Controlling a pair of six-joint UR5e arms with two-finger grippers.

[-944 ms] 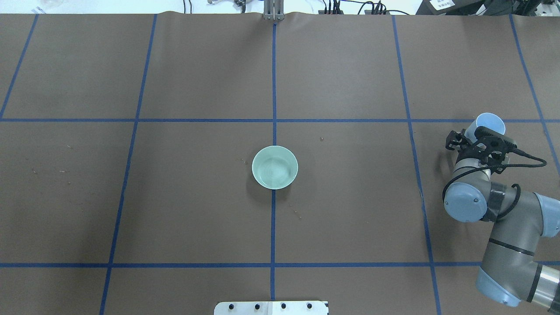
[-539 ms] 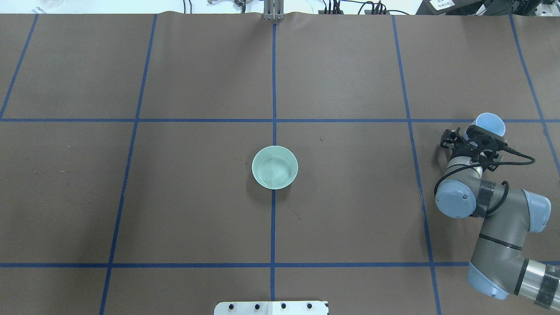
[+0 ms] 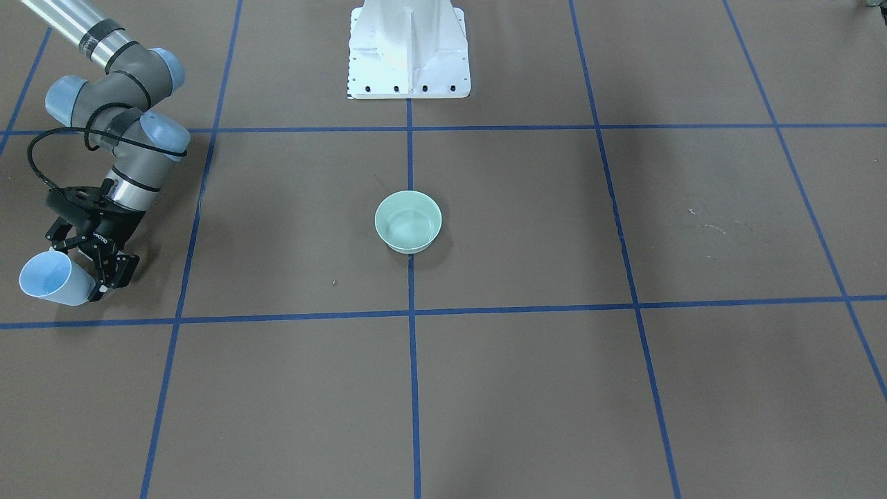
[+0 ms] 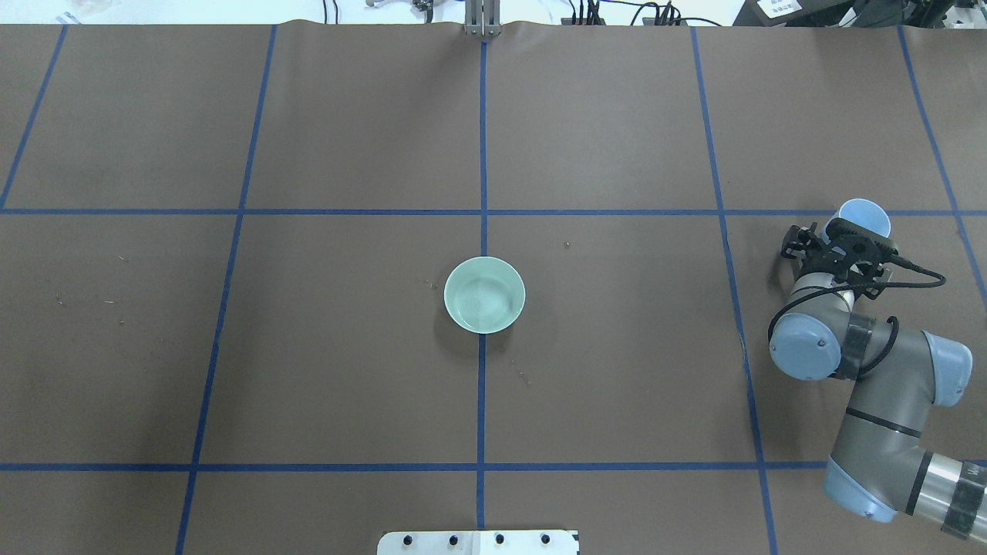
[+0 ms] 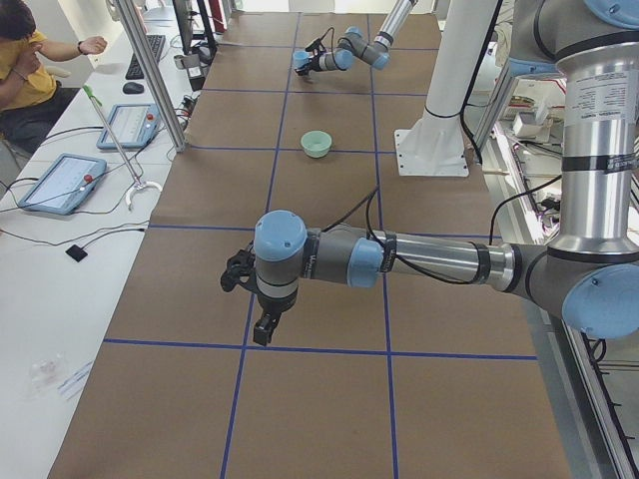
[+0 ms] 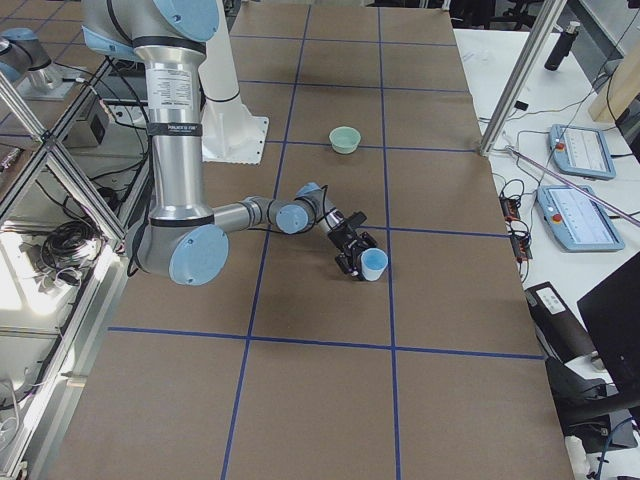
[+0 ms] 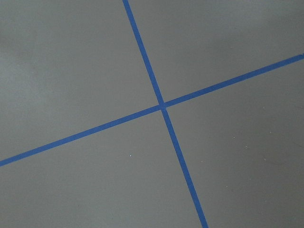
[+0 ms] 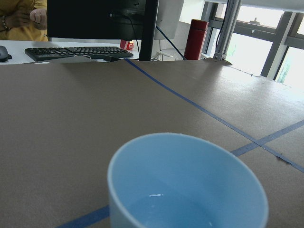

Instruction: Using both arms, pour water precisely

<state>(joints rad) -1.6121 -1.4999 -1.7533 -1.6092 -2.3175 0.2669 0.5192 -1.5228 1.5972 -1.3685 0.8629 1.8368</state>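
Tabletop (image 4: 347, 139): brown sheet ruled into squares by blue tape (image 4: 483, 154); everything I'm watching sits on or over it.
Pedestal (image 3: 409, 48): white, bolted down at the robot's edge of the tabletop, on the centre tape line.
Left arm (image 5: 429, 264): I only get it from the side camera, stretched out high over the left end of the tabletop. Its wrist camera looks straight down on a crossing of two tape lines.
Right arm (image 4: 887, 370): folded over the right end of the tabletop, with the wrist reaching toward the far side.
Left fingers (image 5: 265, 324): pointing down above the sheet. From that single side view I cannot tell whether they are apart or together.
Right fingers (image 3: 111, 272): one on each side of the cup (image 3: 52, 281), close against its wall. I cannot tell whether they press it or merely bracket it.
Bowl (image 4: 484, 295): pale green, round and upright at the middle of the tabletop, on the centre tape line, well apart from both arms.
Cup (image 4: 865, 216): pale blue, mouth upward, near the right end of the tabletop, just beside a cross line of tape.
Water (image 8: 166, 209): low in the cup and clear. On my right wrist feed it shows only as a thin white glint near the bottom.
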